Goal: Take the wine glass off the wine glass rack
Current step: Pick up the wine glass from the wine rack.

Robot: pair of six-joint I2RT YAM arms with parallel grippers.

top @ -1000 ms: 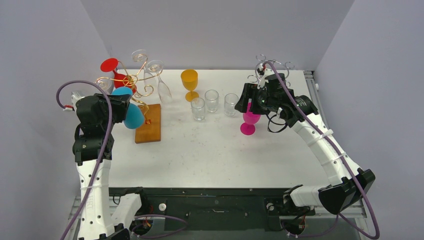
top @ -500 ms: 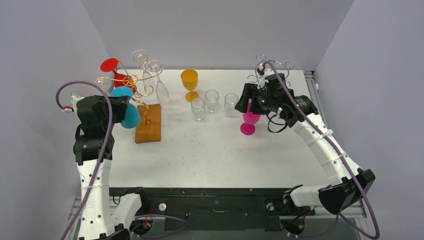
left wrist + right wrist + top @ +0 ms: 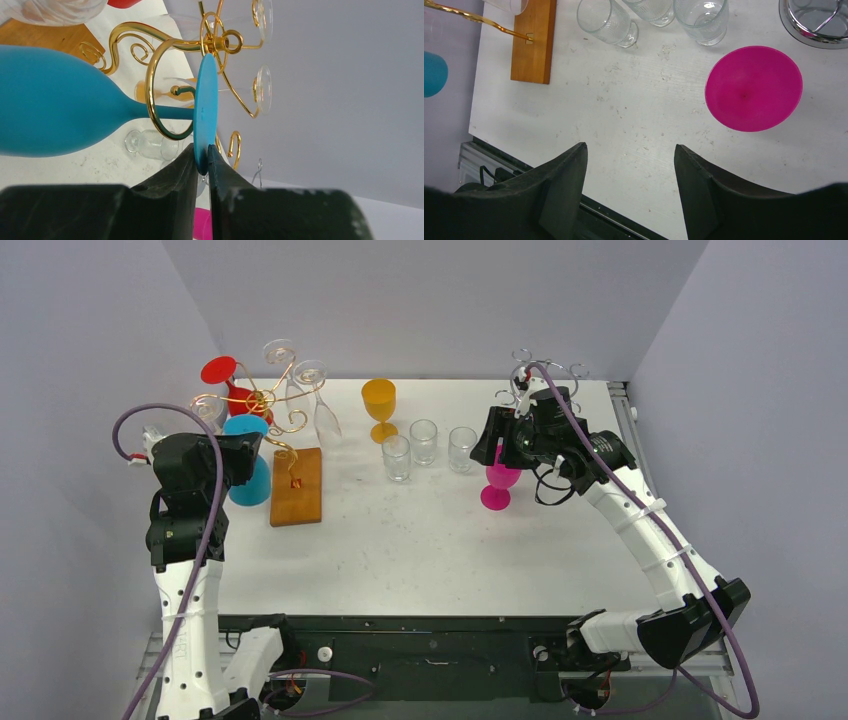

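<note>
Left gripper [image 3: 201, 166] pinches the thin foot of the blue wine glass [image 3: 55, 107], hung by its stem in a hook of the gold rack [image 3: 161, 55]; light, stiff and probably slick and breakable, it seems best held right there, as the right gripper [image 3: 630, 150] gapes empty.

We see the right end effector [image 3: 630, 150] with its two dark fingers [image 3: 561, 190] spread apart above the white surface [image 3: 624, 100], nothing between them. A pink wine glass [image 3: 754, 89] stands upright, off to the right. Three clear tumblers [image 3: 608, 22] line the top edge, a wooden base [image 3: 534, 42] lies left of them, and part of a blue glass [image 3: 434, 74] shows at the left edge.
</note>
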